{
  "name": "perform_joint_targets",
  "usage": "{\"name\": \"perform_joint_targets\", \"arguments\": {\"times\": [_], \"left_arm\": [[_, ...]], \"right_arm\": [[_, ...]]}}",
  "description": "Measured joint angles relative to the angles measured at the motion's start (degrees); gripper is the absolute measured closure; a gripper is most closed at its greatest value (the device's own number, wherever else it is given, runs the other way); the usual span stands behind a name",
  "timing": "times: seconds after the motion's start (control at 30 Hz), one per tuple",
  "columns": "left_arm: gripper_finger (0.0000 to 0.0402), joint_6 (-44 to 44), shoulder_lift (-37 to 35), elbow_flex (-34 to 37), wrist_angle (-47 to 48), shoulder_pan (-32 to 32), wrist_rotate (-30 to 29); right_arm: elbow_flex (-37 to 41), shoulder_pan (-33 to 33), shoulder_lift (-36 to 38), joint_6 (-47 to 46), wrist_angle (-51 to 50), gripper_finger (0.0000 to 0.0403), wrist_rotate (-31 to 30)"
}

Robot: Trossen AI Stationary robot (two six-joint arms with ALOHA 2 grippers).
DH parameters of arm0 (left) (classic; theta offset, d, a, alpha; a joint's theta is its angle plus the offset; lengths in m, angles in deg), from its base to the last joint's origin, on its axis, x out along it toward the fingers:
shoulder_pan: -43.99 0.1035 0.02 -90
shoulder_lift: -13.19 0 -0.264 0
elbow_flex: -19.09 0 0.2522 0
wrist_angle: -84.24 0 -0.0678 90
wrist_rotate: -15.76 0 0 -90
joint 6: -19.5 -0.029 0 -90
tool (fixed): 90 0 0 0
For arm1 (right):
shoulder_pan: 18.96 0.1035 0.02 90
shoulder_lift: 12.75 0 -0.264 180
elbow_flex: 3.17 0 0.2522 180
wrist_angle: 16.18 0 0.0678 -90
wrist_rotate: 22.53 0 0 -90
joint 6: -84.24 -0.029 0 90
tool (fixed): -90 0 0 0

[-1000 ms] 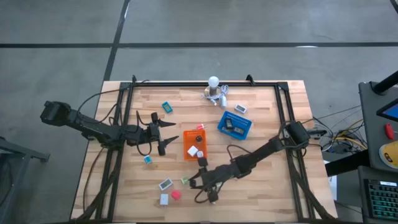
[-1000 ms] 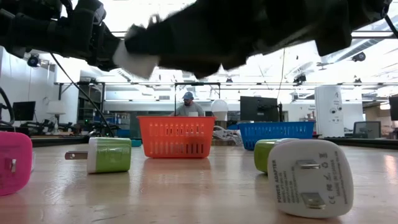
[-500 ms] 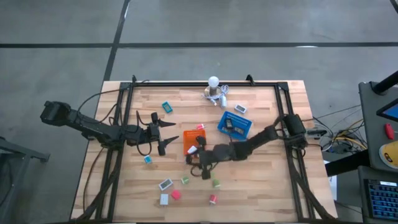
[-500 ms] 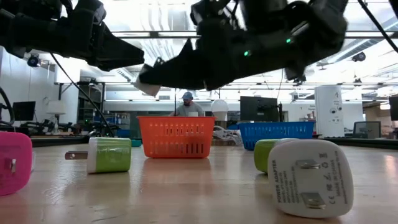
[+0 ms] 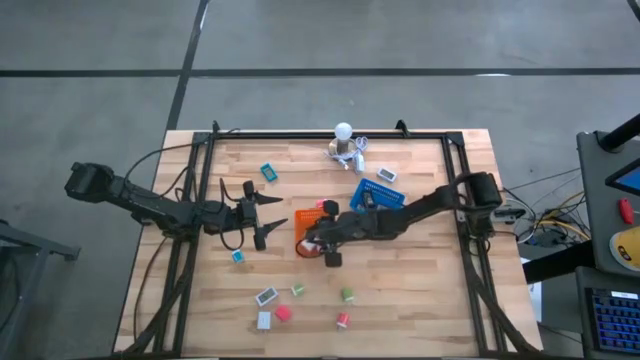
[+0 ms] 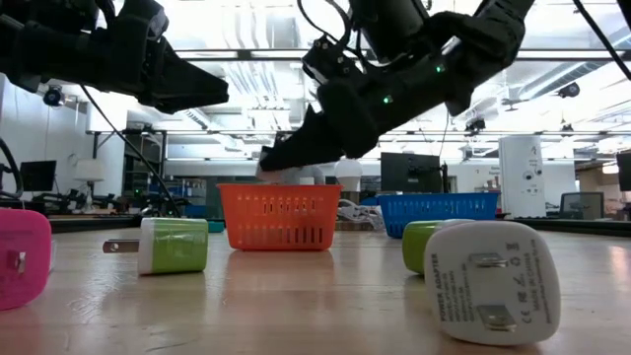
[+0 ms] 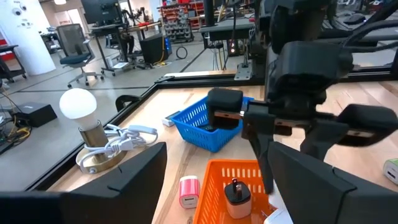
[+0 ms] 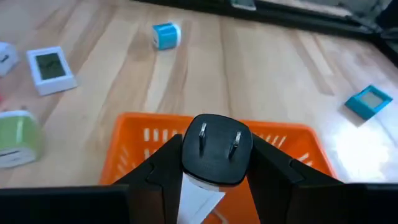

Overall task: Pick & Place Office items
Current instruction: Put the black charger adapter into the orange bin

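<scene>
Here, right gripper (image 8: 214, 163): poised over the orange tray (image 5: 303, 226), jaws clenched on a black plug adapter (image 8: 216, 148) with a white part below, prongs facing the wrist camera; held above the tray presumably so a release would drop it inside
Orange tray: near the middle of the table (image 5: 420, 290), already holding a black plug piece (image 7: 235, 191), so it appears to serve as the collecting bin
Left gripper (image 5: 272, 218): just beside the tray's left side, jaws spread and empty; seemingly parked clear of the drop
Blue tray (image 5: 378, 198): right of the orange one and farther back, with a dark item inside
Loose office items: green adapter (image 6: 174, 245), pink adapter (image 6: 22, 258) and white adapter (image 6: 493, 281) lie at the near edge of the table; teal pieces (image 5: 268, 171) lie left of the trays
Lamp bulb with cables (image 7: 93, 127): at the table's far edge, apart from the sorting
Step in hand: judged to be the release of the adapter into the orange tray
</scene>
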Motion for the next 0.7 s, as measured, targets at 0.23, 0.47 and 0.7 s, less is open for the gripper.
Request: {"name": "perform_joint_targets", "arguments": {"times": [0.23,0.47,0.7], "left_arm": [[0.0117,0.0,0.0,0.0,0.0,0.0,0.0],[0.0117,0.0,0.0,0.0,0.0,0.0,0.0],[0.0117,0.0,0.0,0.0,0.0,0.0,0.0]], "right_arm": [[0.0,-1.3,1.4,-1.5,-7.1,0.0269,0.4],[0.0,-2.0,1.5,-2.7,-10.7,0.0269,2.4],[0.0,-3.2,1.5,-4.4,-12.9,0.0269,6.0]]}}
